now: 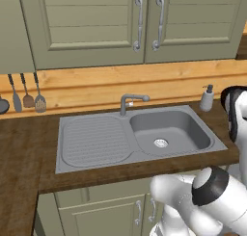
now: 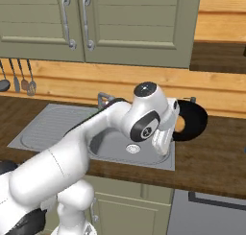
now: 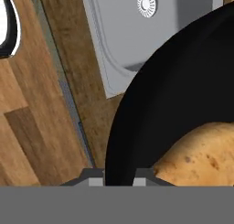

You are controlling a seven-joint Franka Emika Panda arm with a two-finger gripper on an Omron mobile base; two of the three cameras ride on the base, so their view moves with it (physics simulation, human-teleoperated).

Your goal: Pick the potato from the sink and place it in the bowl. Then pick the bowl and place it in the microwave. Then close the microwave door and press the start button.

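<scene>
The black bowl (image 3: 183,81) takes up the right of the hand view, with the orange-tan potato (image 3: 205,154) lying inside it. My gripper (image 3: 119,175) is shut on the bowl's near rim, one dark fingertip on each side of it. From the right base view, the bowl (image 2: 192,119) is held up above the counter just right of the sink (image 2: 48,123), and my gripper (image 2: 164,147) points down at its left edge. The sink's basin (image 1: 144,124) holds nothing. The microwave and its door are out of view.
A soap dispenser (image 1: 207,98) stands behind the sink's right corner, and the faucet (image 1: 131,101) rises at the basin's back. Olive wall cabinets (image 1: 96,23) hang overhead. Utensils (image 1: 28,93) hang on the wall to the left. Bare wood counter (image 2: 216,157) extends right of the bowl.
</scene>
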